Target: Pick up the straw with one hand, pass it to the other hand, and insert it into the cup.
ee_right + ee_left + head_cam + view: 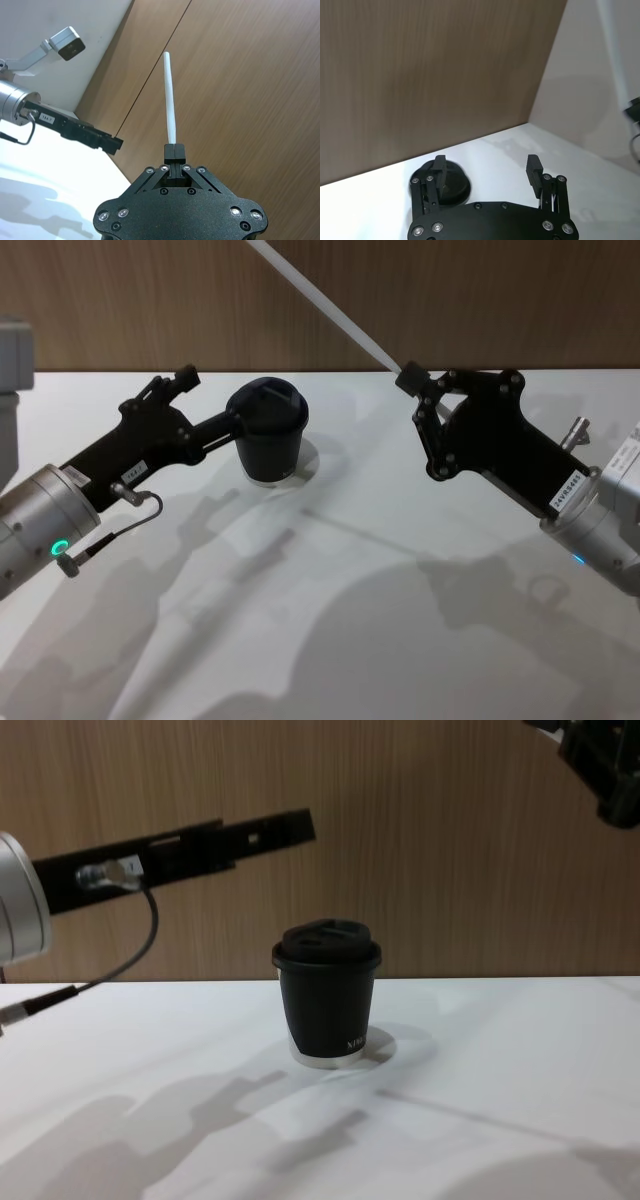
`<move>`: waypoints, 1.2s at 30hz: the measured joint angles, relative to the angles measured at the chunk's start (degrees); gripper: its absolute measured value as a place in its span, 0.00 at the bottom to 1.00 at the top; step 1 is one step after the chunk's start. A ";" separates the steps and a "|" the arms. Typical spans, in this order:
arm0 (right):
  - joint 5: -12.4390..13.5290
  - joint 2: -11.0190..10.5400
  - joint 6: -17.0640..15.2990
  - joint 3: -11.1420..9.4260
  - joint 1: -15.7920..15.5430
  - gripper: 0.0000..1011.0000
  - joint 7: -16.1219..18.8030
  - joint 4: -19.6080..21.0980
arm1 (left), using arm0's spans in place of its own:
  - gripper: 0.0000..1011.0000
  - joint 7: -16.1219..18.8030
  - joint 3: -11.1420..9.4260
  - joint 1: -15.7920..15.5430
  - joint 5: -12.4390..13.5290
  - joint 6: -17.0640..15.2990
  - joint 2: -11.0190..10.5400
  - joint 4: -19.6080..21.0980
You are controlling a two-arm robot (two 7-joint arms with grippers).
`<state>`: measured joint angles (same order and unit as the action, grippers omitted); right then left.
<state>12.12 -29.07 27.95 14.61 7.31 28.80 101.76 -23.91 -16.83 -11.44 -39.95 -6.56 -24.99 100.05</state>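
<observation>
Currently the right gripper point(410, 375), raised over the desk point(400, 620), has its fingers pressed on the lower end of the white straw point(320, 305), which slants up toward the left. Left gripper point(212, 398) hovers with fingers spread, higher than the black lidded cup point(268, 435) standing upright on the desk.

Head view: above the cup point(268, 435), angled forward and down onto the tabletop point(330, 640). Chest view: low, level with the cup, near, facing the wall point(450, 870) behind it. Left wrist view: past the fingers point(534, 170), down onto the cup. Right wrist view: up the wall behind the cup. Cup shared by the first three.
</observation>
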 joint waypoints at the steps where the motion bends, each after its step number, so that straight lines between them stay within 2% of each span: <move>1: 0.00 0.00 0.00 0.00 0.00 0.00 0.01 0.00 | 0.99 -0.67 0.15 0.01 -0.93 -0.24 0.00 0.07; 11: 0.02 0.00 0.00 0.00 0.03 0.00 0.07 0.00 | 0.99 -7.12 1.76 -0.67 -10.66 -2.79 0.84 0.25; 19: 0.02 0.00 0.00 0.00 0.03 0.00 0.07 0.00 | 0.99 -12.11 1.64 -2.97 -17.00 -4.43 2.75 -1.28; 28: 0.02 0.00 -0.01 0.00 0.03 0.00 0.08 -0.01 | 0.99 -15.74 0.14 -6.12 -20.93 -5.30 5.09 -3.46; 36: 0.02 0.00 0.00 0.00 0.03 0.00 0.07 -0.01 | 0.99 -17.01 -0.95 -7.69 -22.44 -5.50 6.26 -4.63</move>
<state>12.15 -29.07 27.95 14.61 7.34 28.88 101.75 -40.92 -17.78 -19.12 -62.40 -12.07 -18.73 95.42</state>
